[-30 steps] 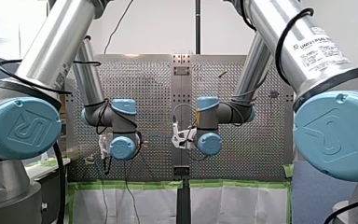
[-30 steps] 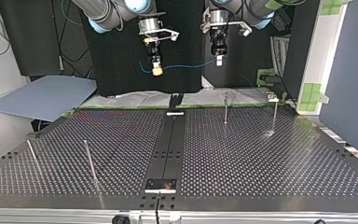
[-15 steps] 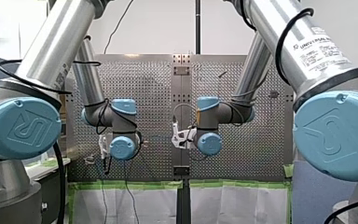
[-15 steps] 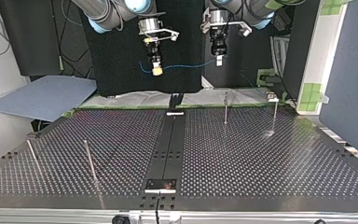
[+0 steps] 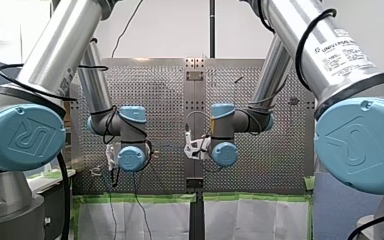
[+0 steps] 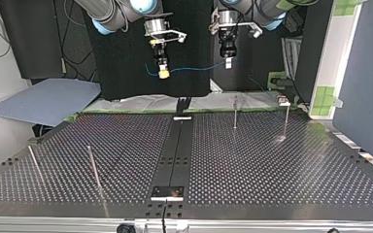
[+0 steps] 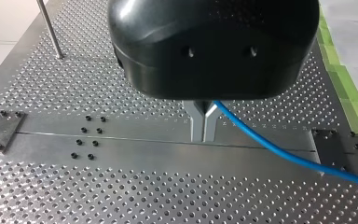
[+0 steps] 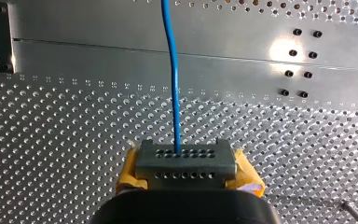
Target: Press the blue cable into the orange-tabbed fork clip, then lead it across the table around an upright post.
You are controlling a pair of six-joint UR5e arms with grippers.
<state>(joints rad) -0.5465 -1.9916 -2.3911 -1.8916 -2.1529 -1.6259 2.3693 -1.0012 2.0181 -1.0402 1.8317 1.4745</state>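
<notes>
**A:** Top view, dial centred on the middle of the table (image 6: 272, 165). Both arms are hanging high beyond the far edge. My right gripper (image 6: 163, 74) is sitting just short of twelve o'clock, and my left gripper (image 6: 228, 63) is at one.

**B:** And the blue cable (image 6: 194, 68)?

**A:** It is stretching through the air from one gripper to the other, sagging a little, well clear of the table. A short loose end is curling out of my right gripper on its nine o'clock side.

**B:** How are the claws looking?

**A:** In the left wrist view the metal fingers (image 7: 197, 126) are pinching narrow, tip against tip. The cable is coming out right at them and running off above the plate, so they are holding it. In the right wrist view the yellow pads (image 8: 129, 171) are clamping too, with the cable running straight ahead from between them.

**B:** Where are the posts?

**A:** The far posts (image 6: 235, 112) are standing at one and two o'clock. The near posts (image 6: 93, 167) are standing around nine. The cable is hanging well apart from all four.

**B:** And the clip?

**A:** A dark forked piece (image 6: 183, 103) is standing at twelve, at the far end of the centre strip (image 6: 175, 150). I cannot tell whether it has orange tabs. The cable is passing above it, apart.
</notes>
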